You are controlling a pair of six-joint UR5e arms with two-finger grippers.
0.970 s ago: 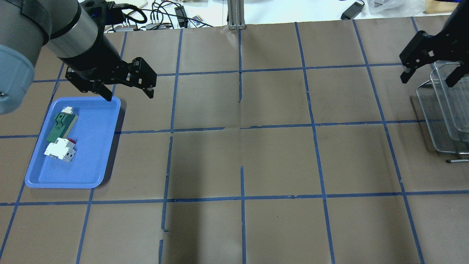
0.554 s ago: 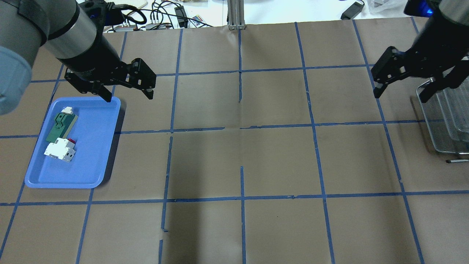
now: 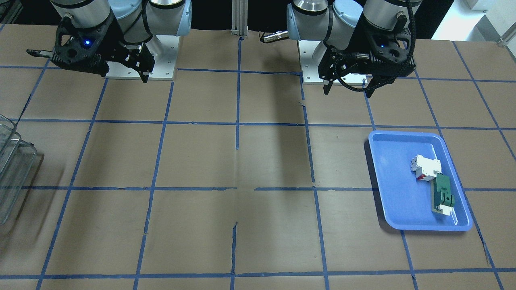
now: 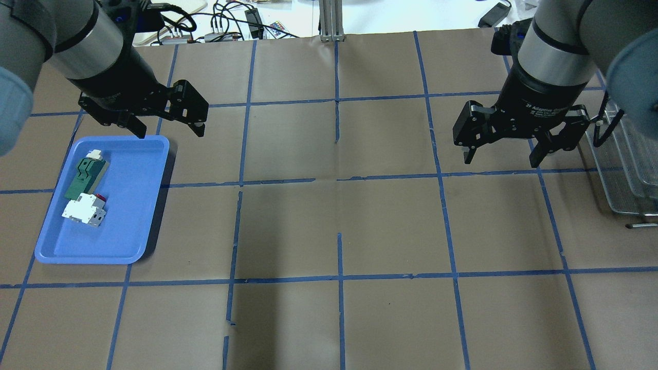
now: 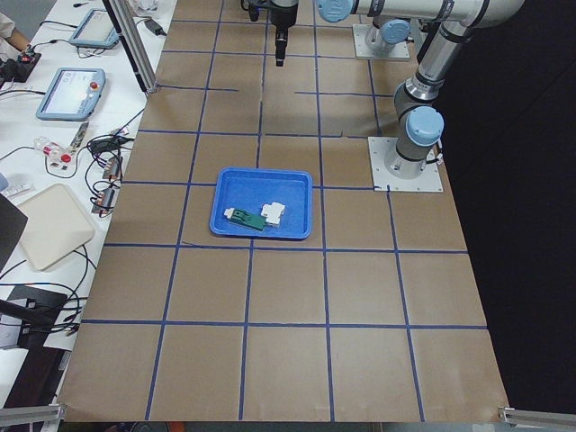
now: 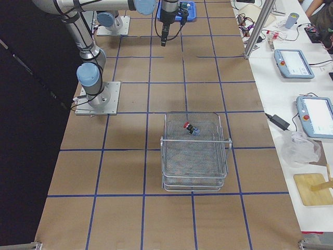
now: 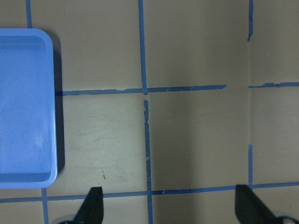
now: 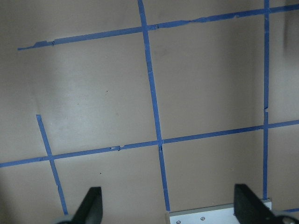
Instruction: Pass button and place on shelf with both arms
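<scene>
The button (image 6: 189, 127), red cap on a dark body, lies on the top tray of the wire shelf (image 6: 195, 156), seen only in the exterior right view. The shelf also shows at the right edge of the overhead view (image 4: 624, 169) and the left edge of the front view (image 3: 12, 169). My right gripper (image 4: 501, 160) hangs open and empty above the table, left of the shelf and apart from it; it also shows in the front view (image 3: 124, 76). My left gripper (image 4: 170, 132) is open and empty above the table, to the right of the blue tray (image 4: 139, 226).
The blue tray holds a green flat part (image 4: 85, 177) and a white block with red marks (image 4: 82, 210). In the left wrist view the tray's edge (image 7: 51, 107) lies at the left. Cables and devices lie beyond the far table edge (image 4: 226, 28).
My right gripper has moved left from over the shelf to above the table and has turned, still open. My left gripper has shifted slightly left, still open.
</scene>
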